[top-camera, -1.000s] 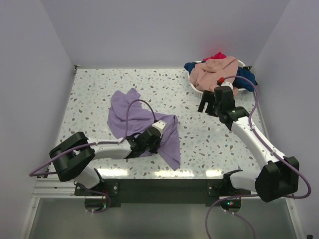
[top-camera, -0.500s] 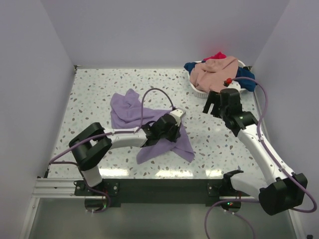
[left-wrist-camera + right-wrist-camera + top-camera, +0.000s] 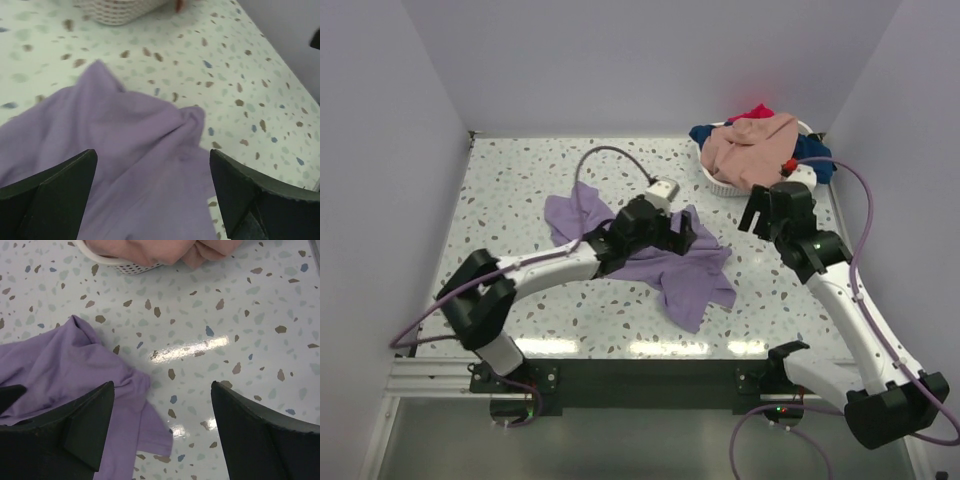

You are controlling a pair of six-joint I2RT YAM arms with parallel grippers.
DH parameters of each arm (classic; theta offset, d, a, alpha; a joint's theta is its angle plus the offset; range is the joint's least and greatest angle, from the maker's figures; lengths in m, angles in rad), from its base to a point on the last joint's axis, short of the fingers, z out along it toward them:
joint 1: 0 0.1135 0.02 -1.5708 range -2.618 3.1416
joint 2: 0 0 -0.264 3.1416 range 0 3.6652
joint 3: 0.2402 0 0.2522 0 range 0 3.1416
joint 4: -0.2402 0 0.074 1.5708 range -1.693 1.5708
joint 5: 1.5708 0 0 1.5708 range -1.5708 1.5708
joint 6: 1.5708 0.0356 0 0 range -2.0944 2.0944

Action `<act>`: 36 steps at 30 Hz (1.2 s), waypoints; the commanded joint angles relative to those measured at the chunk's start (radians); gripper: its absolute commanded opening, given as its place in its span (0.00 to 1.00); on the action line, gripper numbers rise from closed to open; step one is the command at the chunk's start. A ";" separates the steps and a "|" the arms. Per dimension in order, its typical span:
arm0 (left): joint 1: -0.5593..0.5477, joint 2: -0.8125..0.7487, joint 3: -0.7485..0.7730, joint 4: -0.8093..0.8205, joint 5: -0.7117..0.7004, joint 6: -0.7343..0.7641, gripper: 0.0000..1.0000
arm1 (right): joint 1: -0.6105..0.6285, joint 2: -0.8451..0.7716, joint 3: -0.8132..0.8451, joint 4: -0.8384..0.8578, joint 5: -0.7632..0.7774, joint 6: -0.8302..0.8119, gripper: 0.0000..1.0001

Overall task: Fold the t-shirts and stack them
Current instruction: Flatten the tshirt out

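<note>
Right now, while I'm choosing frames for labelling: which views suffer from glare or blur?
Top external: sharp, glare streaks along the near edge of the table. Left wrist: soft throughout, lavender t-shirt and basket blurred. Right wrist: crisp, one bright reflection on the table beside the lavender t-shirt.

Four t-shirts on my screen at the remote desk: one lavender t-shirt (image 3: 665,265), one peach-pink t-shirt (image 3: 750,145), one navy t-shirt (image 3: 703,133) and one red t-shirt (image 3: 757,110). I count one white basket (image 3: 717,182), one speckled table (image 3: 520,170) and two robot arms, the left arm (image 3: 545,272) and the right arm (image 3: 840,290).
</note>
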 commanded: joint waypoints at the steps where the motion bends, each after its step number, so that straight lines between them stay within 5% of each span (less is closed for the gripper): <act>1: 0.122 -0.273 -0.180 -0.014 -0.147 -0.024 1.00 | 0.051 -0.017 -0.001 0.006 -0.074 0.018 0.80; 5: 0.204 -0.491 -0.329 -0.179 -0.389 -0.040 1.00 | 0.269 0.029 -0.032 0.004 -0.048 0.061 0.80; 17: 0.560 -0.628 -0.519 -0.285 -0.236 -0.149 1.00 | 0.763 0.163 -0.201 0.022 -0.046 0.292 0.78; 31: 0.608 -0.600 -0.537 -0.260 -0.182 -0.149 1.00 | 0.793 0.407 -0.209 0.263 -0.137 0.237 0.73; 36: 0.627 -0.605 -0.557 -0.254 -0.188 -0.152 1.00 | 0.791 0.502 -0.167 0.259 -0.085 0.220 0.59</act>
